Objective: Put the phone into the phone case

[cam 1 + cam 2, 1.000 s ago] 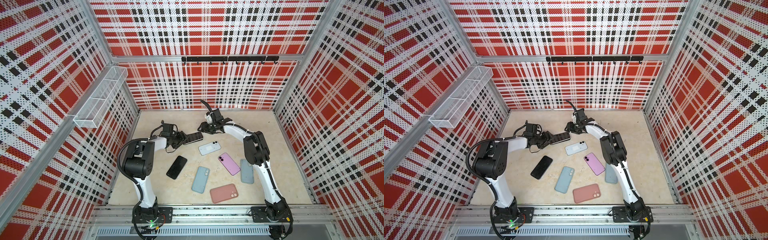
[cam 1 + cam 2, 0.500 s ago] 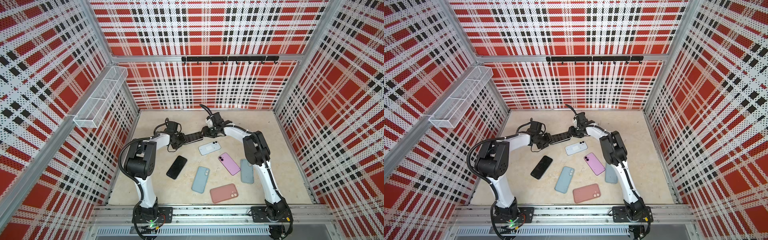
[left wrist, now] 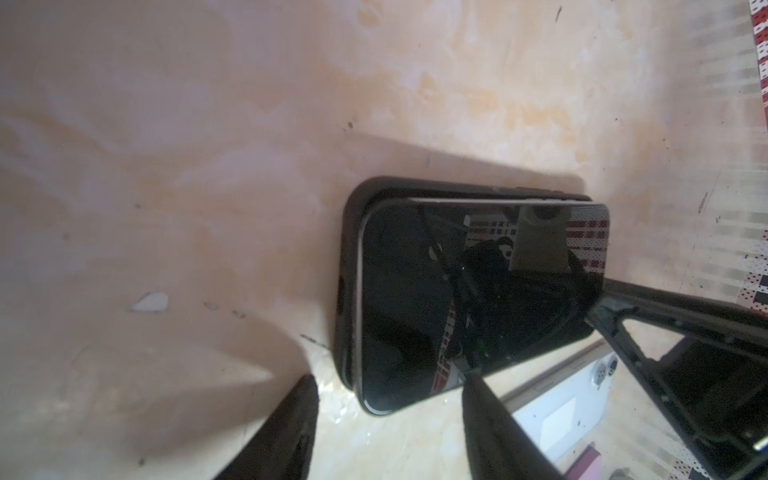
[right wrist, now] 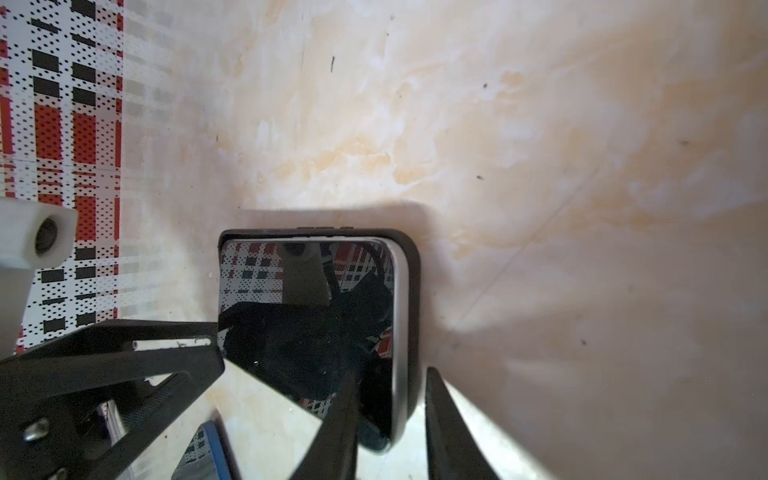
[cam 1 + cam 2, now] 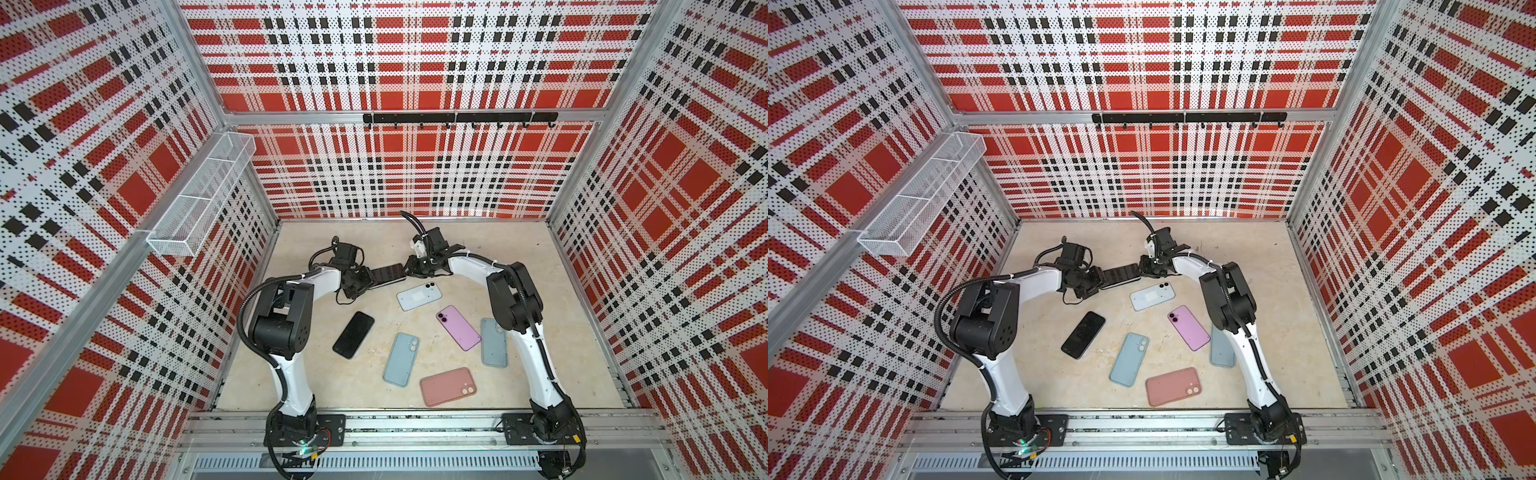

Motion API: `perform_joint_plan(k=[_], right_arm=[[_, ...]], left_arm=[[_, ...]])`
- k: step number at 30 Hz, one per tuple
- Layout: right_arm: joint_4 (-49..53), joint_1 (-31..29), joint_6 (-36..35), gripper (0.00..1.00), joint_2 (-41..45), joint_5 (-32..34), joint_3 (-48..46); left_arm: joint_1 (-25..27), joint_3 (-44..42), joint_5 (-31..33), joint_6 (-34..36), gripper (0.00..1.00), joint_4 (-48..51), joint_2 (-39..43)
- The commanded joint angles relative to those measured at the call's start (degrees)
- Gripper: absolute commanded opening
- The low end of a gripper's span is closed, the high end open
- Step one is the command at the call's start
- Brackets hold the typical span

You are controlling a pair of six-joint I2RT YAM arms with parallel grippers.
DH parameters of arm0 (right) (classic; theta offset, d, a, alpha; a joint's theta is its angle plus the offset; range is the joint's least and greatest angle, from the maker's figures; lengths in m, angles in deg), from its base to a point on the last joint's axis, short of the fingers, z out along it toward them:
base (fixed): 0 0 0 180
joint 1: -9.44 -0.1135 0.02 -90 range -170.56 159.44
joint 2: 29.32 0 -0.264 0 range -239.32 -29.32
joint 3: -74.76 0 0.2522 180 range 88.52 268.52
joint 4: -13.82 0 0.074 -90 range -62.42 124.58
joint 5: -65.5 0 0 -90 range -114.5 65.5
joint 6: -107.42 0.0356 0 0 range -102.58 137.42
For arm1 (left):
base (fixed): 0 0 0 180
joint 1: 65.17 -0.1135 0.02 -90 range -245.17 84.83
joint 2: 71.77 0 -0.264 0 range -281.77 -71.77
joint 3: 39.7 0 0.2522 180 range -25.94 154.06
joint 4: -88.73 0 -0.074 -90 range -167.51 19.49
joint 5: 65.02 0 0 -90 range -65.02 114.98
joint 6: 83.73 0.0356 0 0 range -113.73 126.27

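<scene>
1. Beige marbled table (image 5: 498, 257), plaid walls around.
2. Phone (image 5: 387, 272) lies screen-up in the black phone case (image 3: 347, 286), just behind the white phone (image 5: 419, 296), with its long axis roughly parallel to that phone's.
3. Left fingers (image 3: 490, 424) are spread, astride one end corner.
4. Right fingers (image 4: 444, 424) are narrowly parted astride the opposite end's rim. I cannot tell whether they pinch it.

1. A white phone (image 5: 419, 296) lies back-up on the surface (image 5: 503, 395), just beside the right gripper (image 5: 409, 271).
2. A purple phone (image 5: 458, 327) lies farther from it.
3. A black phone (image 5: 353, 335) lies near the left gripper (image 5: 368, 279).
</scene>
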Motion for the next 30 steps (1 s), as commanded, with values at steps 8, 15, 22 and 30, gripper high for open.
perform_joint_plan(k=[8,15,22,30], right_arm=[[-1.15,-1.72,-0.63,0.18,2.30,-0.11,-0.81],[-0.55,-1.54,-0.98,0.37,2.80,0.79,-0.79],[-0.99,0.05,-0.30,0.45,3.50,0.41,-0.95],[-1.25,0.61,-1.18,0.49,4.95,0.22,-1.39]], left_arm=[[0.37,2.58,0.32,-0.01,0.49,-0.79,-2.54],[-0.72,2.28,2.02,0.19,0.41,-0.32,-1.30],[-1.53,1.96,2.08,1.45,0.36,0.60,-0.22],[0.59,0.04,5.44,5.27,0.54,4.78,3.53]])
